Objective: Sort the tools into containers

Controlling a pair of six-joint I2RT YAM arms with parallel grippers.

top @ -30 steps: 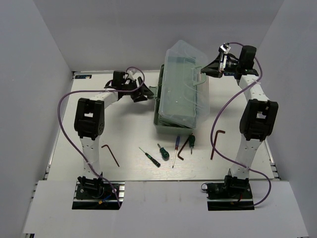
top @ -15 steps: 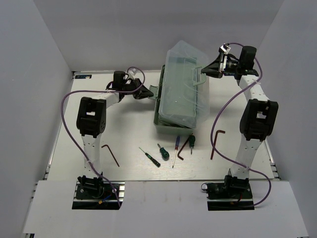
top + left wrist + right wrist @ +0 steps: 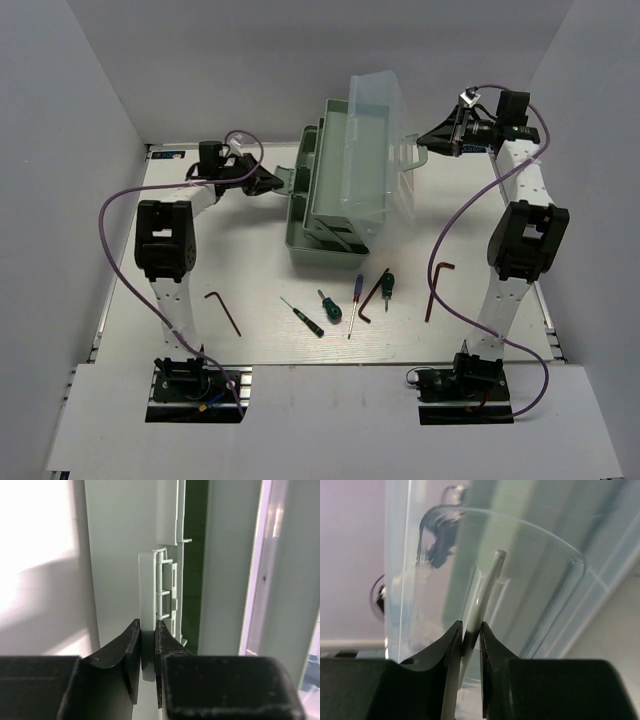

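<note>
The pale green toolbox [image 3: 322, 240] stands mid-table with its clear lid [image 3: 372, 150] raised steeply and fold-out trays [image 3: 318, 165] showing. My right gripper [image 3: 420, 143] [image 3: 471, 635] is shut on the lid's handle [image 3: 487, 582]. My left gripper [image 3: 278, 183] [image 3: 147, 642] is shut on the latch tab [image 3: 148, 595] at the box's left side. In front of the box lie the tools: a hex key [image 3: 224, 312], a thin green screwdriver [image 3: 301, 316], a stubby green one [image 3: 330, 306], a blue slim one [image 3: 355, 305], another hex key [image 3: 372, 300], a small green screwdriver [image 3: 387, 285] and a third hex key [image 3: 438, 288].
White walls close in the table on the left, back and right. Purple cables [image 3: 112, 210] loop beside both arms. The arm bases [image 3: 190, 385] sit at the near edge, in front of the row of tools.
My left gripper has shut on the side tab and drawn the toolbox leftward. The right gripper has kept hold of the handle, so the lid has swung up and the trays have spread.
</note>
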